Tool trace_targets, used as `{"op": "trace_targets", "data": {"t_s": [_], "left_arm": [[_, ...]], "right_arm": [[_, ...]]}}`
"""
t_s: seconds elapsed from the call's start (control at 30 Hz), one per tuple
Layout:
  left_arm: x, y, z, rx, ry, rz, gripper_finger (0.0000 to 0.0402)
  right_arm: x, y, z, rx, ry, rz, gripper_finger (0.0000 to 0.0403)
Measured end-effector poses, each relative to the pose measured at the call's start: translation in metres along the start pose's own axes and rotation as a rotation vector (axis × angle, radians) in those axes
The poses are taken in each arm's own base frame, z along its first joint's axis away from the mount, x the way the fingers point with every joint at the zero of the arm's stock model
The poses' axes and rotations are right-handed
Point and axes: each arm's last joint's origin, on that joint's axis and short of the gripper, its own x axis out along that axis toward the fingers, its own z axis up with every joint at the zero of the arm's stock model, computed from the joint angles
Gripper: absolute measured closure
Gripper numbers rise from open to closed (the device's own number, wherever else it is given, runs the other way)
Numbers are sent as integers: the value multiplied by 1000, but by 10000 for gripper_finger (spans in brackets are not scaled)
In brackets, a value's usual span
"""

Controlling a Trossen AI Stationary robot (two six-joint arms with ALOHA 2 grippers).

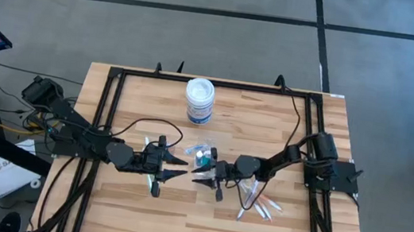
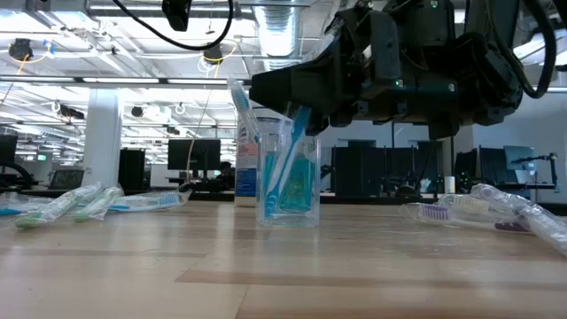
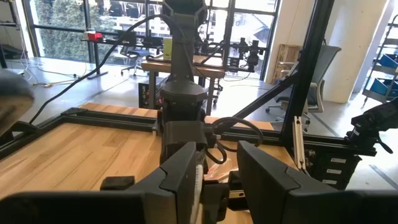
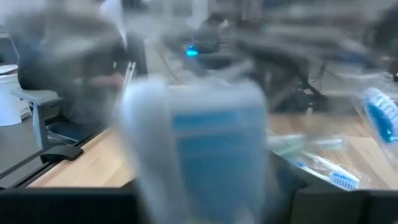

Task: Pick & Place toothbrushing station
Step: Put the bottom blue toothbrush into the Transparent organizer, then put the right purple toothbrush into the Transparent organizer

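A small clear plastic cup (image 2: 288, 182) holding blue toothbrushes (image 2: 285, 159) is seen mid-desk (image 1: 123, 201), flanked by the left pincer (image 1: 176, 168), part open, and right pincer (image 1: 201, 176), aperture unclear, a white round jar (image 1: 199, 101) beyond.

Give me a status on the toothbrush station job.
Done: the clear cup already holds blue toothbrushes. In hand: the right tool and left tool hover close beside the cup. Left: several loose toothbrushes lie on the table.
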Motion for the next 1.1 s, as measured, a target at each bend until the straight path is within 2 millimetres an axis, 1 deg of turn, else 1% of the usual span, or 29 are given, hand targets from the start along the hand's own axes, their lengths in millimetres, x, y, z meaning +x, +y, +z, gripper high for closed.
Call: {"op": "trace_targets", "data": {"t_s": [0.13, 0.27, 0.4, 0.57, 0.7, 0.77, 1.1], "left_arm": [[0, 0, 0, 0, 0, 0, 291], [0, 0, 0, 0, 0, 0, 291], [0, 0, 0, 0, 0, 0, 291], [0, 0, 0, 0, 0, 0, 291], [0, 0, 0, 0, 0, 0, 291], [0, 0, 0, 0, 1, 0, 291], [0, 0, 0, 1, 1, 0, 291]], "right_arm": [[0, 0, 3, -1, -5, 1, 235], [0, 0, 2, -11, -1, 0, 213], [0, 0, 2, -23, -2, 1, 203], [-1, 1, 7, -28, -7, 0, 203], [-3, 1, 20, -41, -9, 1, 205], [-4, 1, 26, -50, 22, 0, 205], [-19, 3, 66, -78, 71, -3, 204]]}}
